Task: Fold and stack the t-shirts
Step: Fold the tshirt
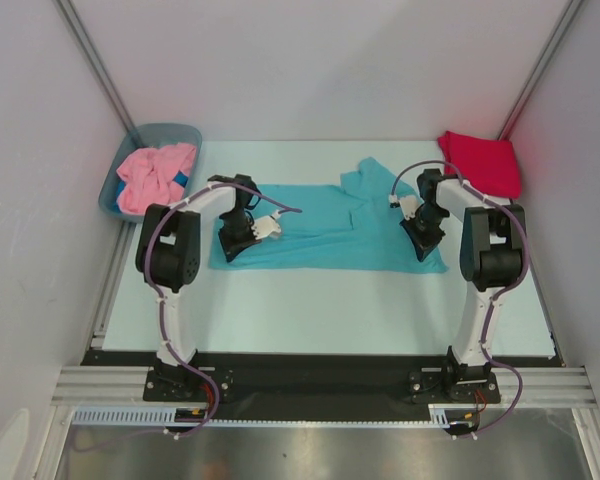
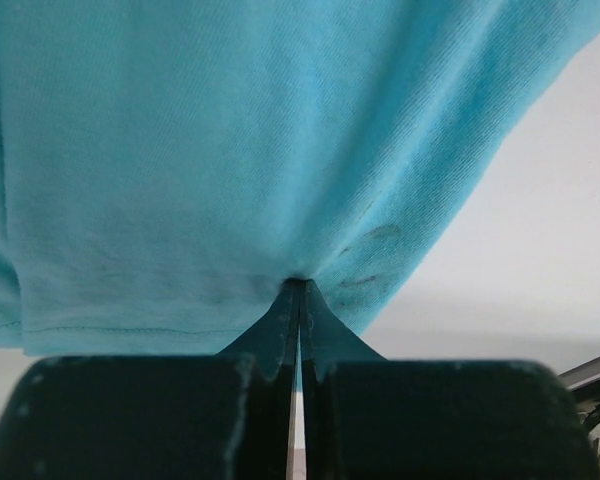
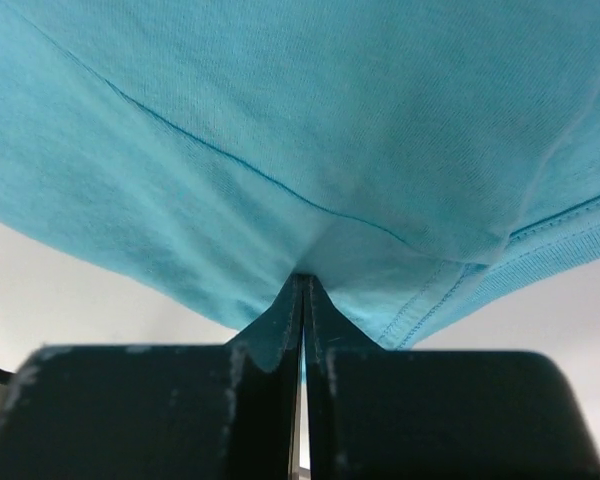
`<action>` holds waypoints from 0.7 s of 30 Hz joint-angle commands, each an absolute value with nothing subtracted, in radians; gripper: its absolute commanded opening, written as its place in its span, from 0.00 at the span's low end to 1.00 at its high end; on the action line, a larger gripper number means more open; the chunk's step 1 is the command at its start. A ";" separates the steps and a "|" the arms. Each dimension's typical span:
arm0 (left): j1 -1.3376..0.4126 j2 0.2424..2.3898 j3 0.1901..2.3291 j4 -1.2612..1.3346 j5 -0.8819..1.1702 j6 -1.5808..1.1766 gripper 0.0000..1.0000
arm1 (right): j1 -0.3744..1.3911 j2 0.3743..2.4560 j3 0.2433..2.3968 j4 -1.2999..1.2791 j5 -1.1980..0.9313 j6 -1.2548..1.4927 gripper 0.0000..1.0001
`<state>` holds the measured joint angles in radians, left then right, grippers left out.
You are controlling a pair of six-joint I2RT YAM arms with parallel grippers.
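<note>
End effectors (image 2: 298,288) (image 3: 302,282) clamp turquoise t-shirt (image 1: 325,228) filling wrist views.

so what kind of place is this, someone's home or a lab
Most likely a robotics lab work cell: white panel walls on aluminium frame posts box in the table, two arms are bolted to a rail at its near edge, and the left hand and right hand pinch the turquoise t-shirt.

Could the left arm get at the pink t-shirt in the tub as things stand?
Probably not yet: the left gripper is shut on the turquoise t-shirt. Otherwise nothing lies between it and the pink t-shirt, heaped in the grey-blue tub close by on its left.
</note>
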<state>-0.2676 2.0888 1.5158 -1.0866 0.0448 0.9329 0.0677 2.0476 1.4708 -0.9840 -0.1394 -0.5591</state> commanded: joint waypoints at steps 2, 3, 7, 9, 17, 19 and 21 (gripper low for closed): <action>-0.238 2.099 1.444 -1.084 0.003 1.000 0.00 | 0.063 2.059 1.408 -0.993 -0.143 -0.577 0.00; -0.235 2.094 1.436 -1.086 0.003 1.005 0.00 | 0.063 2.057 1.407 -0.992 -0.138 -0.578 0.00; -0.219 2.068 1.379 -1.088 -0.031 1.034 0.00 | 0.055 2.043 1.385 -0.999 -0.124 -0.592 0.00; -0.209 2.059 1.361 -1.088 -0.044 1.043 0.00 | 0.049 2.034 1.378 -1.003 -0.115 -0.604 0.00; -0.179 2.052 1.302 -1.088 -0.069 1.058 0.00 | 0.015 2.002 1.335 -1.028 -0.094 -0.640 0.00; -0.178 2.051 1.284 -1.086 -0.074 1.066 0.00 | 0.011 1.996 1.330 -1.035 -0.089 -0.650 0.00; -0.176 2.045 1.273 -1.088 -0.072 1.069 0.00 | 0.008 1.988 1.321 -1.042 -0.087 -0.658 0.00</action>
